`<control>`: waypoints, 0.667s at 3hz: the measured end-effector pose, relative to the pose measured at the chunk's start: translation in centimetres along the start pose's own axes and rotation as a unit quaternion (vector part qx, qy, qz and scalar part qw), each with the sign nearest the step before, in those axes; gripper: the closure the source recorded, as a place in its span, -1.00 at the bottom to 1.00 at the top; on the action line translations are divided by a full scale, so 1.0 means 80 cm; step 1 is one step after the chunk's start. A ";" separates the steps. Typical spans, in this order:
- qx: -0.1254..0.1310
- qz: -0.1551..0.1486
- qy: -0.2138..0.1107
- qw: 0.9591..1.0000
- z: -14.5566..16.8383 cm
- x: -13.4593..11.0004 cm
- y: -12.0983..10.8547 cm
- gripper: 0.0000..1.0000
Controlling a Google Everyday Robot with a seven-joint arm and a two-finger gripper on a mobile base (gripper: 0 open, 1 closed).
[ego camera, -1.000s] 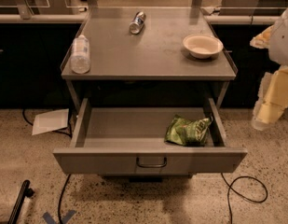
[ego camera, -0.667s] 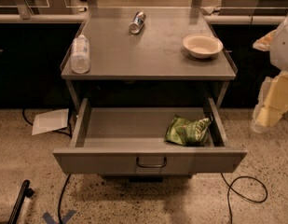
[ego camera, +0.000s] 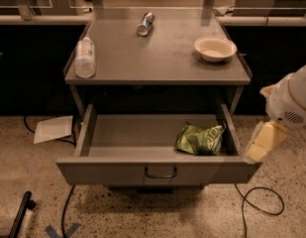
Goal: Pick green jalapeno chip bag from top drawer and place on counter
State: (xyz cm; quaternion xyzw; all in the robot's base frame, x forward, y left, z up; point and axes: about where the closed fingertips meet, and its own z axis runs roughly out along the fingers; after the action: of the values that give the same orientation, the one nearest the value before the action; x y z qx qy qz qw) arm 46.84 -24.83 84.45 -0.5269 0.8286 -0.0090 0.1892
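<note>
The green jalapeno chip bag [ego camera: 199, 139] lies crumpled at the right end of the open top drawer [ego camera: 157, 172], close to its right wall. The drawer is pulled out under the counter [ego camera: 162, 53], and its dark bar handle faces me. My gripper [ego camera: 261, 142] hangs at the right edge of the view, just outside the drawer's right front corner, to the right of the bag and apart from it. The white arm housing sits above it.
On the counter stand a clear plastic bottle [ego camera: 84, 57] at the left edge, a can [ego camera: 145, 24] lying at the back and a pale bowl [ego camera: 215, 48] at the right. Cables [ego camera: 259, 205] and a sheet of paper [ego camera: 53, 129] lie on the floor. Dark side counters flank the cart.
My arm and gripper have moved down and to the left, closer to the drawer's right front corner. The bag and the drawer have not moved.
</note>
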 end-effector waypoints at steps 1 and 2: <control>-0.002 0.030 -0.022 0.999 0.109 0.007 -0.033 -1.00; -0.007 0.035 -0.039 0.999 0.197 -0.005 -0.073 -1.00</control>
State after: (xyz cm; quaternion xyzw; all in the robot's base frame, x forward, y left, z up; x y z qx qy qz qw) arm 57.16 -24.19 71.23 -0.4989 0.8385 0.0239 0.2178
